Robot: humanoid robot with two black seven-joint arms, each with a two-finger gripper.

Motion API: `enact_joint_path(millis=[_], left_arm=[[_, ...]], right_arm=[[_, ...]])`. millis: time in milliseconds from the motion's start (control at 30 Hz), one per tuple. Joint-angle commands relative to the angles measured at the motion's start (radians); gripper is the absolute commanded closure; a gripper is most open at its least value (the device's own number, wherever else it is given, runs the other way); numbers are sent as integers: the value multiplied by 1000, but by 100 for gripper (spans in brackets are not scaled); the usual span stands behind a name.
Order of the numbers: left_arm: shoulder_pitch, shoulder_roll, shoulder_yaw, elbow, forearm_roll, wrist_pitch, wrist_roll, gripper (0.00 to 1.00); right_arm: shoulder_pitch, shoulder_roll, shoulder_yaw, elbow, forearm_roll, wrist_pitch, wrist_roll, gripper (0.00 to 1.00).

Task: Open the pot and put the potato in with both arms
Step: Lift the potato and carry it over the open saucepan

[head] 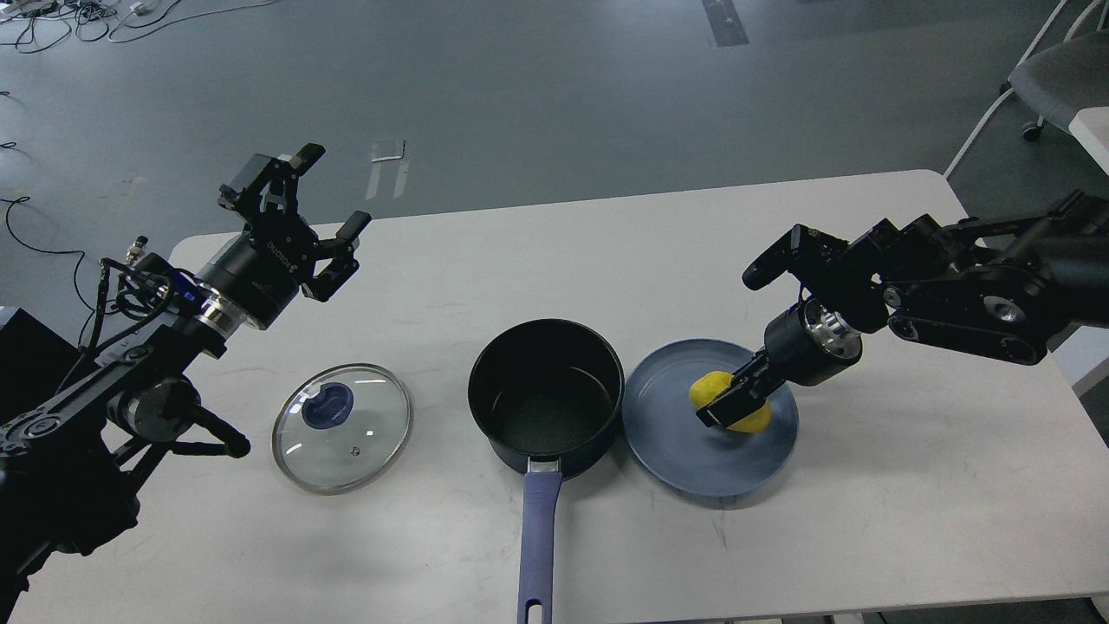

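The white bench point(606, 243) carried everything. The navy saucepan point(546, 394) stood uncovered at centre, its glass lid point(342, 427) lying flat well to its left. Just right of it, the blue-grey plate point(693, 451) bore the yellow potato point(732, 400). Right gripper point(732, 405): jaws pinching the potato. Left gripper point(299, 212): jaws spread, raised, empty. Risk, in my judgement: the smooth potato slipping during the lift. The contact faces were hidden; the saucepan handle was cut off below.

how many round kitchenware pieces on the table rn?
3. Glass lid lies flat at left, open pot in the middle, blue plate right of it, holding the potato. None looks hidden.
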Motion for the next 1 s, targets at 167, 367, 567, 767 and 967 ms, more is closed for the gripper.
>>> enact_joint_path(millis=[167,367,567,767,967], left_arm=[[2,-2,-10,0,0,0,0,2],[2,-2,-10,-2,0,0,0,2],[0,1,-10,-3,-2,0,0,2],[2,3,-16,-3,-2,0,0,2],[2,3,-17,-3,-2,0,0,2]], right_arm=[[54,-1,-10,3,2,0,0,76],[186,18,2,21,17,0,0,75],[243,108,5,29,49,0,0,73],[265,188,11,17,133,0,0,71],[257,269,13,-18,182,0,0,71]])
